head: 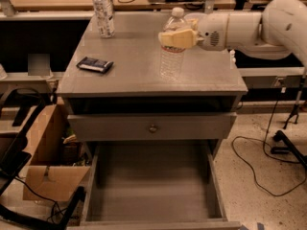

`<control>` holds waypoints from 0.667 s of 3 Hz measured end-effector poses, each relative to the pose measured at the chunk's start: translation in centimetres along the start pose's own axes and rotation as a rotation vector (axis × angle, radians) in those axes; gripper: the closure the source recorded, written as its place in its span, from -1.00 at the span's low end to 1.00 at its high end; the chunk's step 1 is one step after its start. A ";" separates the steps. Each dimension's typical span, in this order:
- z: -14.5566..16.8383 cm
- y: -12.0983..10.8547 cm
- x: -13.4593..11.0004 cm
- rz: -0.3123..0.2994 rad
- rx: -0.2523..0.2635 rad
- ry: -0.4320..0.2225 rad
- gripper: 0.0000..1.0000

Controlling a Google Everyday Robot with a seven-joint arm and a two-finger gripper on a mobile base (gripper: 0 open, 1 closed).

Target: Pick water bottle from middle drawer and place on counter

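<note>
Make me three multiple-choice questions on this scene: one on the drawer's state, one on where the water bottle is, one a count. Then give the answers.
1. The middle drawer is: A pulled out; B shut; C removed.
2. The water bottle is: A in the middle drawer; B over the counter, in the pincer; C out of view.
3. Bottles on or above the counter: A one; B two; C four.
A, its bare floor shows. B, the pincer grips it below the cap. B, the held one plus a taller labelled bottle at the back left.
</note>
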State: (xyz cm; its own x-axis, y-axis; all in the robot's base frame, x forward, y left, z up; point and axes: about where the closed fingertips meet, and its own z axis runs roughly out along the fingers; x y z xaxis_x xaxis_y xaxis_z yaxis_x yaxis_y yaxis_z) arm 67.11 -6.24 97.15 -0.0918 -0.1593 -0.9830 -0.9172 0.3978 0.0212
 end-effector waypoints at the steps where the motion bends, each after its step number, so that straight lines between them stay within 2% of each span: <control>1: 2.5 -3.1 0.9 -0.030 0.077 0.054 1.00; 2: 3.1 -6.0 2.8 -0.018 0.143 0.096 1.00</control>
State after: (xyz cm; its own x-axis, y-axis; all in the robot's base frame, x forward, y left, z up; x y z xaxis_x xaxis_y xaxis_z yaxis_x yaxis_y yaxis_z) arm 73.56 -6.25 93.69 -0.1186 -0.2503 -0.9609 -0.8550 0.5178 -0.0293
